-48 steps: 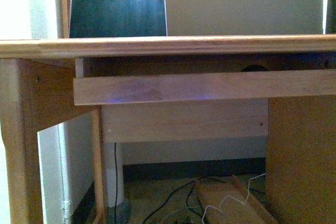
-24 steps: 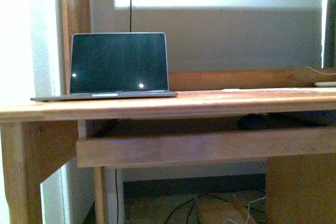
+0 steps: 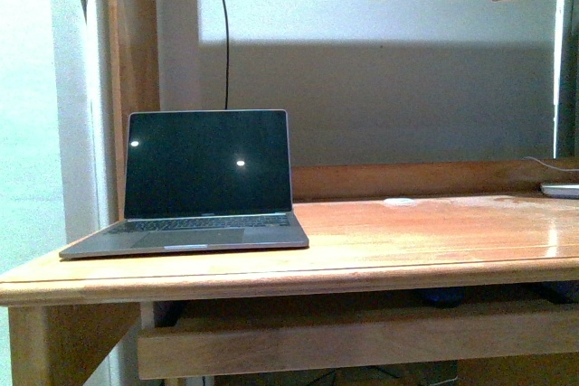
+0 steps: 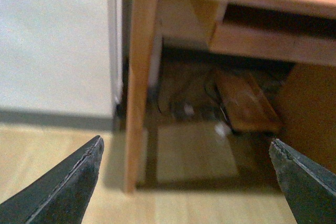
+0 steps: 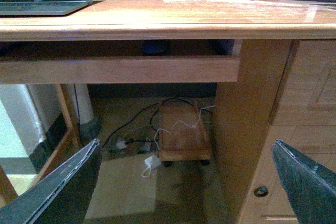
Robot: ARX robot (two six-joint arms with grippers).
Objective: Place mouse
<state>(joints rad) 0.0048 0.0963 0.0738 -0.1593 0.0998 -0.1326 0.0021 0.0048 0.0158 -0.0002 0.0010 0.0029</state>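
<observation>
Nothing legible appears in any view: no text, label, brand, number or sign. The laptop on the counter has a black screen with only two small glints of light on it. Any marking on the strip under the screen is too small to make out.
</observation>
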